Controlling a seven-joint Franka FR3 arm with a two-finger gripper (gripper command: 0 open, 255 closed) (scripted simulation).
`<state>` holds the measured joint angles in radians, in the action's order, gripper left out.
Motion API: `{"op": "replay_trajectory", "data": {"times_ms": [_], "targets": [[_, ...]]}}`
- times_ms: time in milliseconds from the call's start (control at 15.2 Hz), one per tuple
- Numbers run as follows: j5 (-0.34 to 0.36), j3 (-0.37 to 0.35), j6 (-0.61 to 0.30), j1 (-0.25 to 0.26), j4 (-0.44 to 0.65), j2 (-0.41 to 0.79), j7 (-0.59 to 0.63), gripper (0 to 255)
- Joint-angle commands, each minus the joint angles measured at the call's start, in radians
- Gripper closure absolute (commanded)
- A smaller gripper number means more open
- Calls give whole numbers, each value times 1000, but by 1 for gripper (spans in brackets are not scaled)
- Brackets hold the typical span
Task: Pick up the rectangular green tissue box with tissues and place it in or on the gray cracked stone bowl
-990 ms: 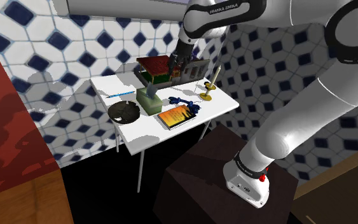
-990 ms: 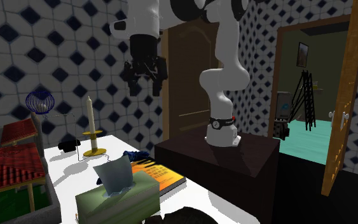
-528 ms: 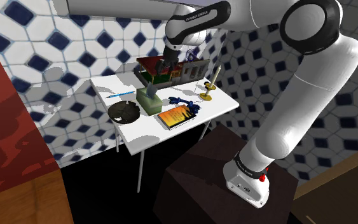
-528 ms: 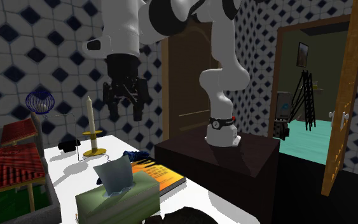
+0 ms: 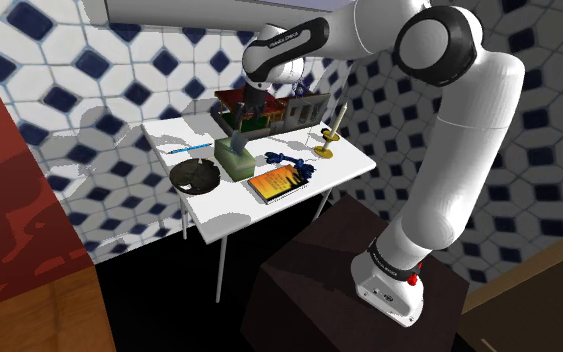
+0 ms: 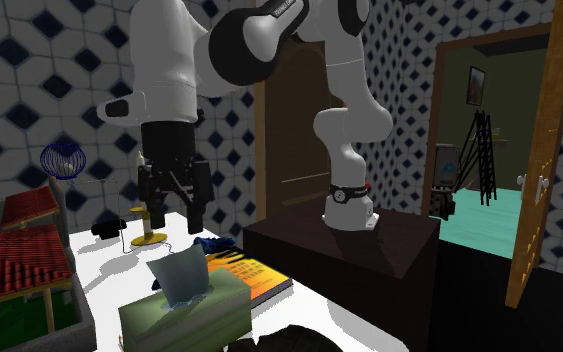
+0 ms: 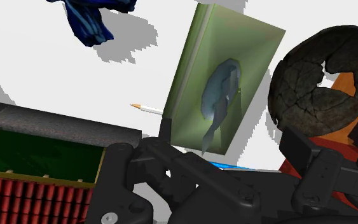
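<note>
The green tissue box [image 5: 234,157] stands on the white table [image 5: 219,205] with a pale tissue [image 6: 182,274] sticking out of its top. The dark cracked stone bowl [image 5: 195,176] sits just beside it, toward the shoulder view's left. My gripper [image 5: 252,110] hangs open in the air above and behind the box, in front of the red-roofed toy house. In the second exterior view the gripper [image 6: 172,206] is above the tissue box [image 6: 184,312], fingers apart and holding nothing. The wrist view looks down past the gripper [image 7: 230,137] onto the tissue box [image 7: 234,76] and the bowl [image 7: 314,76].
A red-roofed toy house [image 5: 249,107] stands at the table's back. A candle in a brass holder [image 5: 329,135], a blue object [image 5: 289,160], an orange book [image 5: 281,183] and a blue pen [image 5: 189,148] lie around the box. Tiled walls close the back.
The arm has swung toward the shoulder view's left and come lower, bringing the open gripper from near the candle to above the tissue box. Nothing on the table has moved.
</note>
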<state>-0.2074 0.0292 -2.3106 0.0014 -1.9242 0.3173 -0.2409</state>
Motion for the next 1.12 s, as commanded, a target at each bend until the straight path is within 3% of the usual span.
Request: {"op": "replay_trajectory", "data": {"times_ms": [0, 660, 726, 1056], "targets": [[-4, -3, -24, 2, -4, 20, -1, 0], [-9, -6, -51, 4, -8, 42, -4, 0], [-9, -6, -51, 4, -8, 42, -4, 255], [-9, -6, -51, 4, -8, 42, -4, 255]]}}
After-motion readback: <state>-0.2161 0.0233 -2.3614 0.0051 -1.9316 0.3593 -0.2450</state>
